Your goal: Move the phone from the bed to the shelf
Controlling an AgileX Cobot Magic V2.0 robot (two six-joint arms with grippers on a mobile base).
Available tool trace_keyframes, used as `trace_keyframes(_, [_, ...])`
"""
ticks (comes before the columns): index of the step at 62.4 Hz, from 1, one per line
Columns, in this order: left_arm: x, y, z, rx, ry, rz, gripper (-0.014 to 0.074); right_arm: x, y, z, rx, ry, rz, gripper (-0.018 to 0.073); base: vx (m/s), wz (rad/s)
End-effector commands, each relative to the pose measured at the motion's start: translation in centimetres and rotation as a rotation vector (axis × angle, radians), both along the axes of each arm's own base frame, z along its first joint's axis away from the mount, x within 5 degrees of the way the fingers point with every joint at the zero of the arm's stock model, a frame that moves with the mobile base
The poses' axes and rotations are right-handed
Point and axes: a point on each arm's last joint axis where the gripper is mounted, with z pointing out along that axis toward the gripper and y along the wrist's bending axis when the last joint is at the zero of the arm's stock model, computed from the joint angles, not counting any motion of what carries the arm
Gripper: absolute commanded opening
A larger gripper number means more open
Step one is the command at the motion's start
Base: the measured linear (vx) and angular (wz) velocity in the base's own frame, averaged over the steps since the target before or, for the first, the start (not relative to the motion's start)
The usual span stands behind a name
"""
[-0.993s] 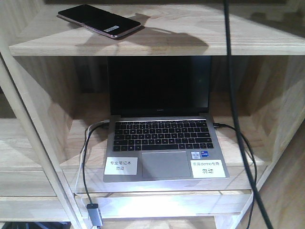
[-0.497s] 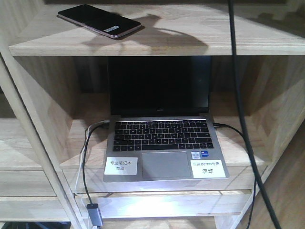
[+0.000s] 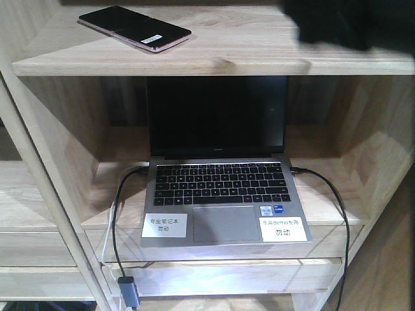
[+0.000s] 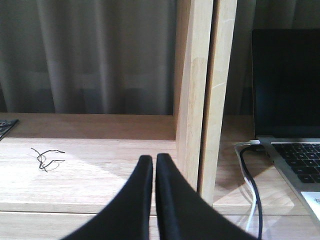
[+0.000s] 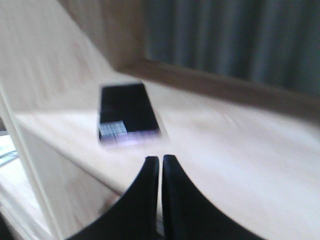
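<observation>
The phone (image 3: 134,28), a glossy black slab with a pinkish rim, lies flat on the top board of the pale-wood shelf (image 3: 214,61). It also shows blurred in the right wrist view, as the phone (image 5: 127,115) on the board just ahead of my right gripper (image 5: 160,160), which is shut and empty and apart from it. A dark blurred part of the right arm (image 3: 350,23) hangs at the upper right over the board. My left gripper (image 4: 153,159) is shut with nothing in it, in front of a lower shelf board (image 4: 90,170). The bed is out of view.
An open grey laptop (image 3: 220,194) with white stickers stands in the compartment below the phone, with cables (image 3: 117,227) plugged in on both sides. A vertical shelf post (image 4: 200,90) rises just right of the left gripper. A small black wire tangle (image 4: 46,157) lies on the lower board.
The right arm has come into the upper right of the front view, and the dark cable that hung down the right side is gone. The phone has not moved.
</observation>
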Motion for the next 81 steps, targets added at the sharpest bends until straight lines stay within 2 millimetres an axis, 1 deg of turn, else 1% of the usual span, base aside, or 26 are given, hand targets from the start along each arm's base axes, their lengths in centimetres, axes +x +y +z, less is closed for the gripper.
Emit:
trace_keyframes(1, [-0.1,0.0,1.5,-0.011,-0.108,-0.002,0.0001,-2.5,-1.8,-1.2,0.054,-0.074,-0.092,-0.0006,0.00,0.00])
trace_keyframes(6, [-0.1,0.0,1.5,-0.011,-0.108,-0.002,0.0001,-4.6,-2.8,-3.4,0.056,-0.074,-0.122,-0.0006,0.00,0.00])
trace_keyframes(7, [-0.1,0.0,1.5,-0.011,-0.108,-0.002,0.0001,-4.9,-2.9,-4.2,0.052,-0.061,-0.127,-0.0006,0.00,0.00])
trace_keyframes(10, [-0.1,0.0,1.5,-0.011,-0.108,-0.002,0.0001,-6.0,-3.5,-5.8,0.050,-0.055,-0.143,-0.0006,0.00,0.00])
trace_keyframes(16, [-0.1,0.0,1.5,-0.011,-0.108,-0.002,0.0001,-8.1,-4.5,-8.3,0.054,-0.062,-0.166,-0.0006,0.00,0.00])
trace_keyframes(18, [-0.1,0.0,1.5,-0.011,-0.108,-0.002,0.0001,-8.7,-4.7,-9.3,0.050,-0.054,-0.172,-0.0006,0.00,0.00])
trace_keyframes(25, [-0.1,0.0,1.5,-0.011,-0.108,-0.002,0.0001,-10.5,-5.6,-12.0,0.056,-0.065,-0.195,-0.0006,0.00,0.00])
trace_keyframes(30, [-0.1,0.0,1.5,-0.011,-0.108,-0.002,0.0001,-11.3,-6.1,-13.6,0.061,-0.067,-0.214,-0.0006,0.00,0.00])
trace_keyframes(33, [-0.1,0.0,1.5,-0.011,-0.108,-0.002,0.0001,-11.6,-6.3,-14.2,0.069,-0.075,-0.227,-0.0006,0.00,0.00])
trace_keyframes(43, [-0.1,0.0,1.5,-0.011,-0.108,-0.002,0.0001,-12.1,-6.6,-15.0,0.072,-0.087,-0.239,-0.0006,0.00,0.00])
trace_keyframes(81, [-0.1,0.0,1.5,-0.011,-0.108,-0.002,0.0001,-12.1,-6.6,-14.9,0.073,-0.088,-0.240,-0.0006,0.00,0.00])
